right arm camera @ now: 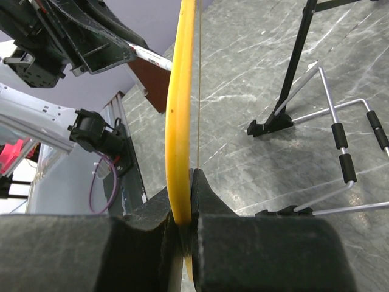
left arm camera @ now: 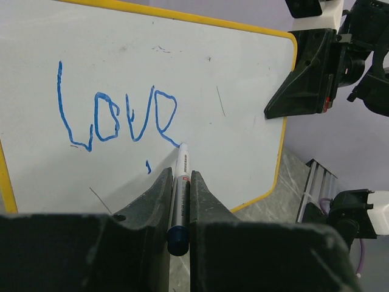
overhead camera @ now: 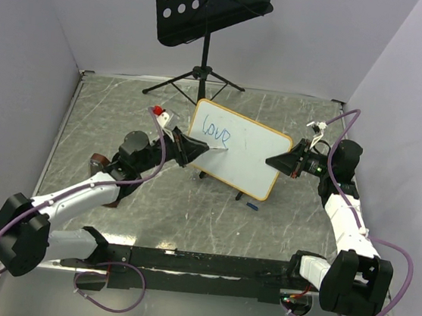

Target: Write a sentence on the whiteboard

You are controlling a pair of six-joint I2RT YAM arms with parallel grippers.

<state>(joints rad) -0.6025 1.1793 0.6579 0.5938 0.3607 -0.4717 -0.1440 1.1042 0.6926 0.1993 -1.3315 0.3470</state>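
The whiteboard (overhead camera: 250, 162) stands tilted mid-table, with a yellow-toned frame. On its upper left is the blue handwritten word "love" (overhead camera: 216, 133), the only part of the sentence that shows; it fills the left of the board in the left wrist view (left arm camera: 121, 118). My left gripper (overhead camera: 194, 151) is shut on a white marker (left arm camera: 182, 159) with a dark blue rear end. The marker's tip touches the board just below the final "e". My right gripper (overhead camera: 283, 163) is shut on the whiteboard's right edge (right arm camera: 179, 91), with the yellow frame pinched between its fingers (right arm camera: 206, 201).
A black perforated music stand (overhead camera: 209, 5) on a tripod (overhead camera: 197, 76) stands behind the board. A small blue cap (overhead camera: 251, 205) lies on the table below the board's lower right corner. A wire leg with black sleeves (right arm camera: 341, 152) lies behind the board. Grey walls close in both sides.
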